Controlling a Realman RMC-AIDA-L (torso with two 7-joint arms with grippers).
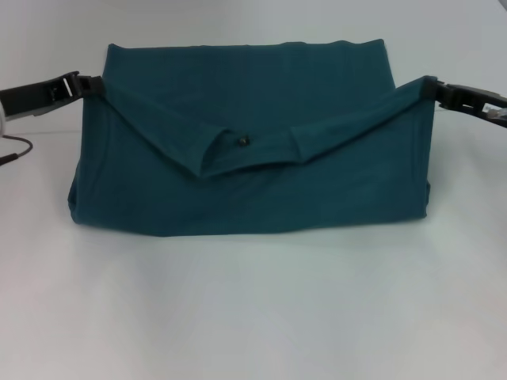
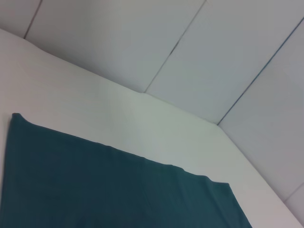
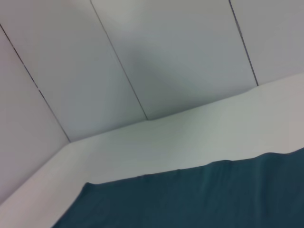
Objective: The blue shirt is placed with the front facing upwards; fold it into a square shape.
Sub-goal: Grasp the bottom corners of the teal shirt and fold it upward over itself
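The white print on the blue shirt [image 1: 253, 170] is hidden, folded inside the cloth. In the head view the left gripper [image 1: 89, 85] and right gripper [image 1: 432, 87] run off the picture's side edges, so only their tips show, and the cloth covers where their fingers meet it. The small dark spot near the collar [image 1: 242, 140] is too small to identify. Both wrist views cut the shirt off at their lower edges, and neither shows its own arm's fingers.

A white table [image 1: 253, 317] is seen spreading toward six o'clock. A thin dark cable [image 1: 17, 150] on the left arm is seen at the picture's nine o'clock edge. Grey wall panels [image 2: 190, 42] are seen behind.
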